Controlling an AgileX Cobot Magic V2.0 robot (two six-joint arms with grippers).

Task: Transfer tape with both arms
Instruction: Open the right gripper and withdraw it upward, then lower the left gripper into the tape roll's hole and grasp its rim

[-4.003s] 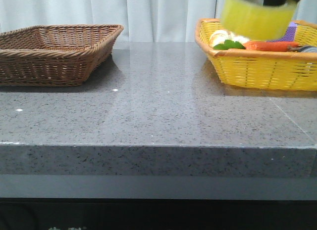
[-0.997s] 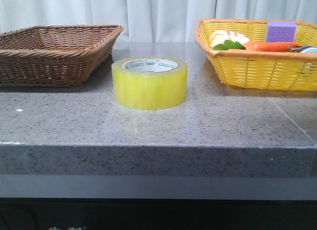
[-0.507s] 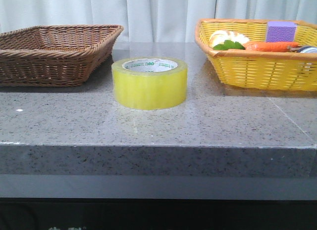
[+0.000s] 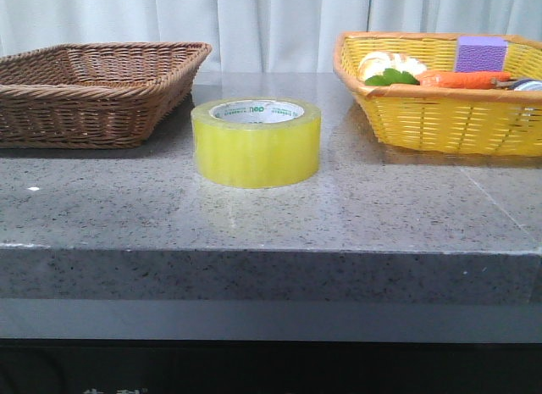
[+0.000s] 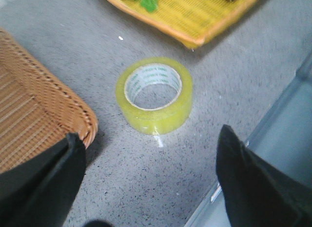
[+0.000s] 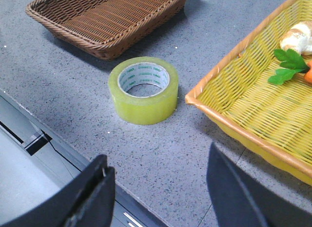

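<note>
Halfway, I judge: tape (image 4: 256, 142) sits flat on the counter (image 4: 271, 216) between brown basket (image 4: 93, 89) and yellow basket (image 4: 440, 97), untouched. Left gripper (image 5: 151, 188) and right gripper (image 6: 161, 197) both spread wide, empty. Left-arm pickup and brown-basket drop remain.

tape (image 4: 256, 142) came down from upper right of frame above yellow basket (image 4: 440, 114), sat on desk (image 4: 271, 208) at centre, purple block (image 4: 481, 53) uncovered
</note>
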